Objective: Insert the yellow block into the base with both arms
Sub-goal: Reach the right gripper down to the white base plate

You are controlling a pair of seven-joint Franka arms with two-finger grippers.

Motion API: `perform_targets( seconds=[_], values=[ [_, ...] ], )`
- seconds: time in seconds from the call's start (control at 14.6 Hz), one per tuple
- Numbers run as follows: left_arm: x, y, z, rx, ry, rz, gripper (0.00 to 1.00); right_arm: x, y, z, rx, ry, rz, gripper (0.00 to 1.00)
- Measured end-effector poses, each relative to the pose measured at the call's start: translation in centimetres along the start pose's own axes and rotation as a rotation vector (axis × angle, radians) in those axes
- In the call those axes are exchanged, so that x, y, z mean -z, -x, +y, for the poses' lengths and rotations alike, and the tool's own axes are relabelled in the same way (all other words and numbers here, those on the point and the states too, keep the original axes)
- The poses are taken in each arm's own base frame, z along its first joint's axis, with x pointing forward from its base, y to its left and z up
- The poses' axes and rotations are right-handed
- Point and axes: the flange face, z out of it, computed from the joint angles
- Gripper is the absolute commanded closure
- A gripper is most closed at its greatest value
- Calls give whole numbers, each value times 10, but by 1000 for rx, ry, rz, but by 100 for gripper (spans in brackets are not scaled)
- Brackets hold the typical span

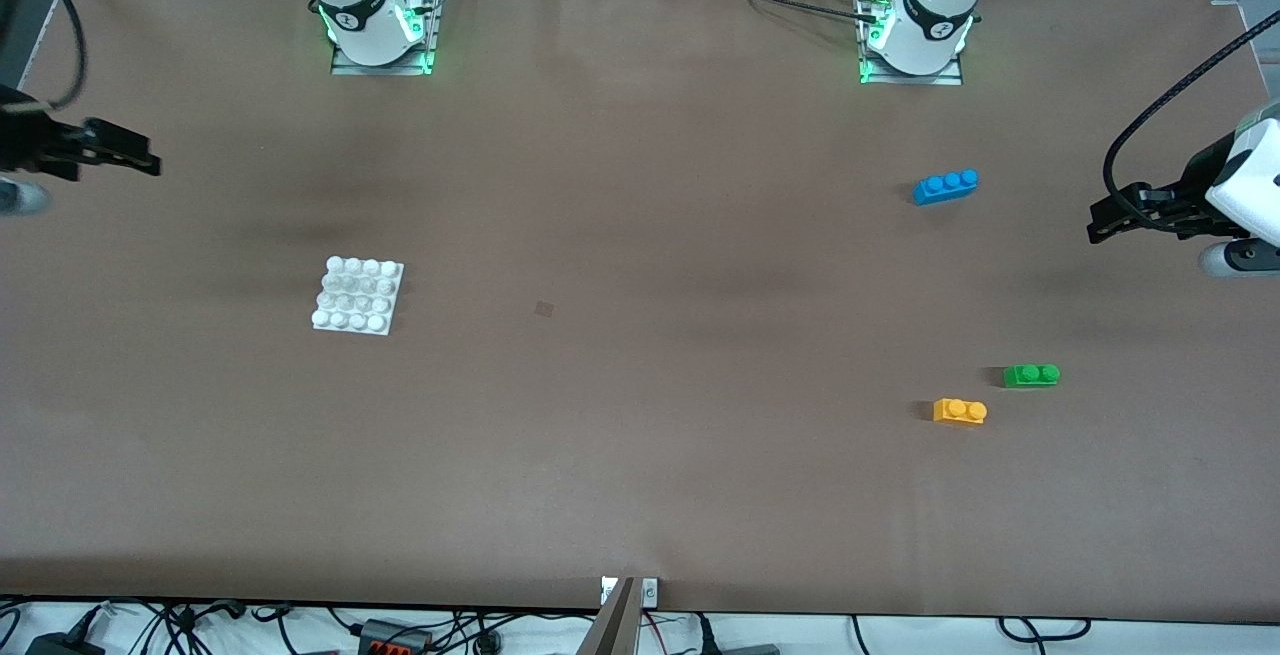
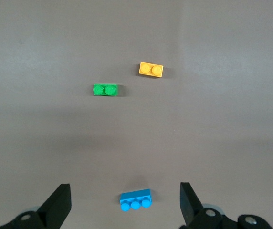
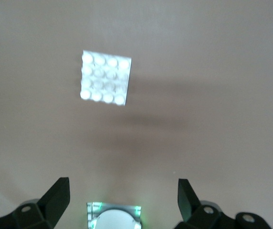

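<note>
Front view: the yellow block (image 1: 960, 411) is seen nearest the camera, toward the left arm's end, the green brick (image 1: 1031, 375) just farther, then the base (image 1: 358, 296) and blue brick (image 1: 945, 186). Left gripper (image 1: 1100, 225) and right gripper (image 1: 150, 161) are held spread and empty above the table's ends.

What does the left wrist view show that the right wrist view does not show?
Only the left wrist view shows the yellow block, the green brick and the blue brick, with the left tool open. Only the right wrist view shows the white base and a robot's base, with the right tool open. Both show the brown table and an empty tool.
</note>
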Motion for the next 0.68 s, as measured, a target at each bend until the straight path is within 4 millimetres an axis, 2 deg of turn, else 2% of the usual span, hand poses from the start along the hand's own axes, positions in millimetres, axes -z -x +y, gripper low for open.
perform_targets(
  seconds=[0.14, 0.34, 0.48, 0.68],
  values=[
    [0, 0, 0, 0, 0, 0, 0, -38, -29, 3, -15, 1, -42, 0],
    [0, 0, 0, 0, 0, 0, 0, -101, -71, 5, -50, 7, -15, 0],
    [0, 0, 0, 0, 0, -1, 0, -151, -83, 1, -74, -6, 19, 0],
    [0, 0, 0, 0, 0, -2, 0, -222, -82, -3, -145, -74, 115, 0]
  ],
)
